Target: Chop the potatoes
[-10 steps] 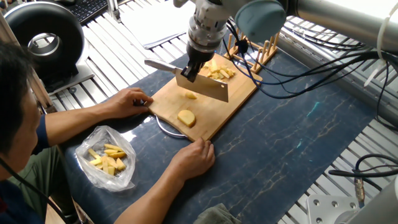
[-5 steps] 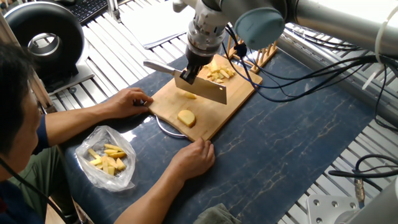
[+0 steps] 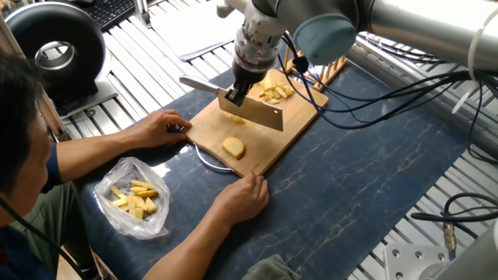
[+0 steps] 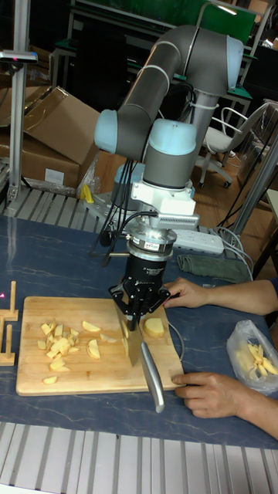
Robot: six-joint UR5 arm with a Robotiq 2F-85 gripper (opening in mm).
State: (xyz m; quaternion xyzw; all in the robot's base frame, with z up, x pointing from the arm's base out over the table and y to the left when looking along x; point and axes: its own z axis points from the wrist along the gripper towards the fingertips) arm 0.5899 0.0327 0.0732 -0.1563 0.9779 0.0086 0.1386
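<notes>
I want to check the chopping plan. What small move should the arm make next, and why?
Probably press the knife straight down. The tool grips it with the blade over a small potato piece on the cutting board, and that piece looks not yet cut. The person's hands hold the board edges, clear of the blade.

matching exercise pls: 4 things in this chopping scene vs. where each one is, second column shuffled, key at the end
Things:
1. knife
2. cutting board
3. plastic bag
4. large potato piece

Places:
A. on the dark mat near the person, holding yellow pieces
B. gripped in the end effector, blade over the board
C. steadied at its near edge by the person's two hands
D. lying on the board, on the person's side of the blade

Pairs: 1-B, 2-C, 3-A, 4-D
</notes>
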